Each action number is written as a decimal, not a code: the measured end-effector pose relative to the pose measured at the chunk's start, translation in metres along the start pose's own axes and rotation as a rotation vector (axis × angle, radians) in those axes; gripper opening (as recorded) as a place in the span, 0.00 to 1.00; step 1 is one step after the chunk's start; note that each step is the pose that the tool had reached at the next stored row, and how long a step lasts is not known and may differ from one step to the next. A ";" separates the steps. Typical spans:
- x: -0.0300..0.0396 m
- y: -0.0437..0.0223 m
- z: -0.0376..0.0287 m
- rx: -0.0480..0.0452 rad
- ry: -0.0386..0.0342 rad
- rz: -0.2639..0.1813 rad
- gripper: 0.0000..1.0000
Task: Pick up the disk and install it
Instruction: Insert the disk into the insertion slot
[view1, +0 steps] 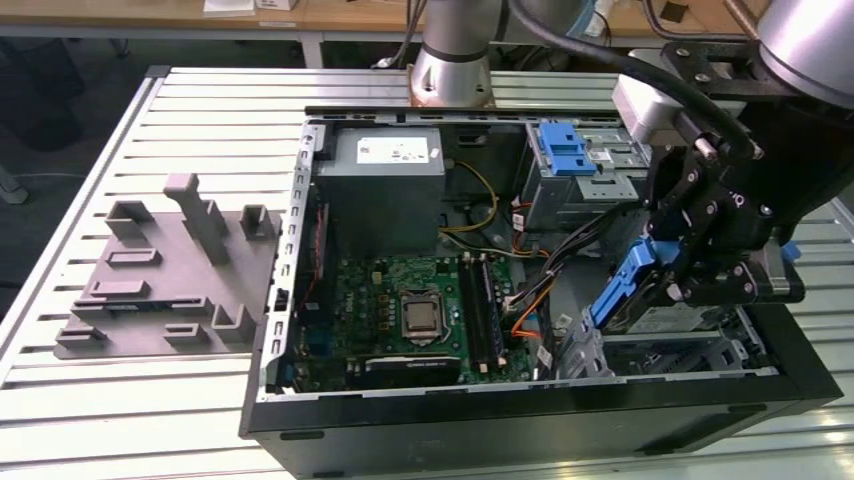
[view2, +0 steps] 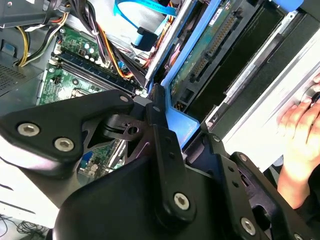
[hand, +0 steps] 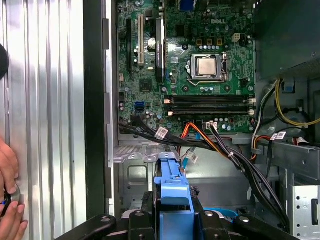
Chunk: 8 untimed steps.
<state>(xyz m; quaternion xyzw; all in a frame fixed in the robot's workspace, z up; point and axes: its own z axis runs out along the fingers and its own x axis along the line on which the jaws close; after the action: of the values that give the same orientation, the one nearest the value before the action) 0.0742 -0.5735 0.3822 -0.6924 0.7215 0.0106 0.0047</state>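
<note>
Exterior view first: where is the disk (view1: 625, 292)?

Up in the gripper (view1: 674, 290), tilted, over the metal drive bay (view1: 681, 352). That is in the corner of the open computer case (view1: 534, 405), at the exterior view's right. Blue rails run along the disk's edge, with a silver-grey face below them.

Room around it?

Tight. A cable bundle (view1: 581, 245) runs just beside it on the motherboard (view1: 414, 310) side, and the case's own wall is close on the other. The blue-latched drive cage (view1: 567, 160) stands farther back, apart.

And the second wrist view?

The disk (view2: 210, 50) shows its green circuit-board underside and a connector row. A blue rail runs down between the black fingers (view2: 159, 127), which are clamped on it from both sides. A person's hand (view2: 300, 127) is beyond the case wall.

First wrist view?

The gripper (hand: 172, 220) squeezes the disk (hand: 172, 187) by its blue frame, above the bay's bare grey floor (hand: 135, 175). Black and orange cables (hand: 225, 152) cross between the disk and the motherboard (hand: 200, 75). The case's black rim (hand: 95, 100) runs alongside. A person's hand (hand: 7, 185) lies on the slatted table (hand: 45, 100) beyond it.
</note>
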 end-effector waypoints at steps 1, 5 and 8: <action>0.0000 0.0000 0.0008 0.0000 0.0000 0.000 0.36; 0.0001 0.0000 0.0042 0.0000 0.0000 0.000 0.36; 0.0001 -0.0001 0.0068 0.0000 -0.0001 0.000 0.36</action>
<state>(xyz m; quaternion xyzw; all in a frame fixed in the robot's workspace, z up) 0.0742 -0.5735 0.3754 -0.6924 0.7215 0.0106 0.0047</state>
